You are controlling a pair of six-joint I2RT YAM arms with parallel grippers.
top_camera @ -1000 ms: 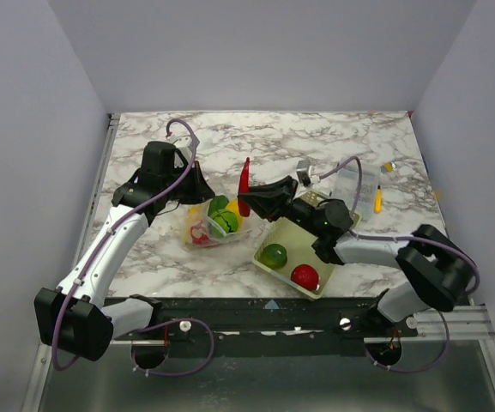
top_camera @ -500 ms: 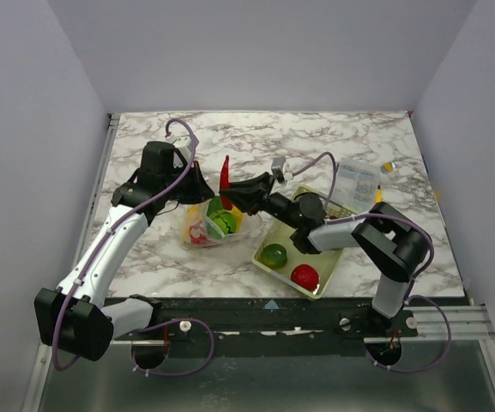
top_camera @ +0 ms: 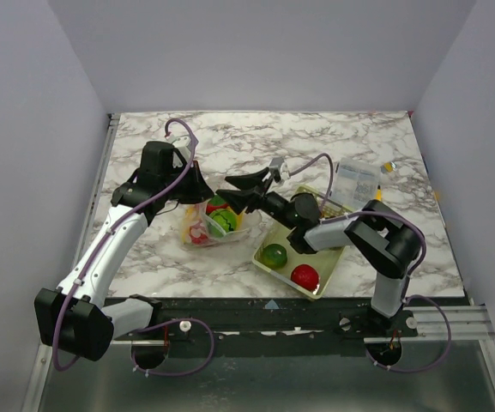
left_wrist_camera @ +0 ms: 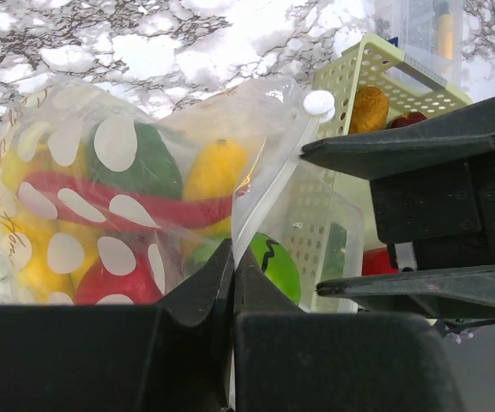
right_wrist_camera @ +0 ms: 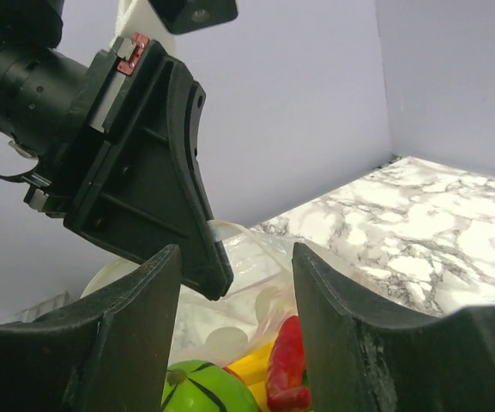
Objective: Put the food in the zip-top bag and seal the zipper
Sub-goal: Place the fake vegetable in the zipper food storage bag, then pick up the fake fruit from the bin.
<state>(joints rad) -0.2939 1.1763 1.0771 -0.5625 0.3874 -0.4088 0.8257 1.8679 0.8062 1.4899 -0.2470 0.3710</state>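
Note:
The zip-top bag (top_camera: 204,225) is clear with white spots and stands open left of the basket. It holds a green ball (right_wrist_camera: 202,391), a red chili (right_wrist_camera: 287,364), and yellow and red pieces (left_wrist_camera: 213,170). My left gripper (top_camera: 196,192) is shut on the bag's mouth edge (left_wrist_camera: 260,202), where a white zipper slider (left_wrist_camera: 319,103) shows at the far end. My right gripper (top_camera: 235,190) is open and empty just above the bag mouth, and the chili lies below its fingers (right_wrist_camera: 341,326). A green ball (top_camera: 274,255) and a red piece (top_camera: 304,276) sit in the basket.
The pale yellow-green lattice basket (top_camera: 322,257) lies right of the bag, under my right arm. A rigid clear plastic box (top_camera: 357,180) stands behind it. Small yellow pieces (top_camera: 389,166) lie at the far right. The grey walls close in on both sides.
My right gripper carried the upright red chili left from over the basket to over the bag and opened. The chili now lies in the bag. The left arm has not moved.

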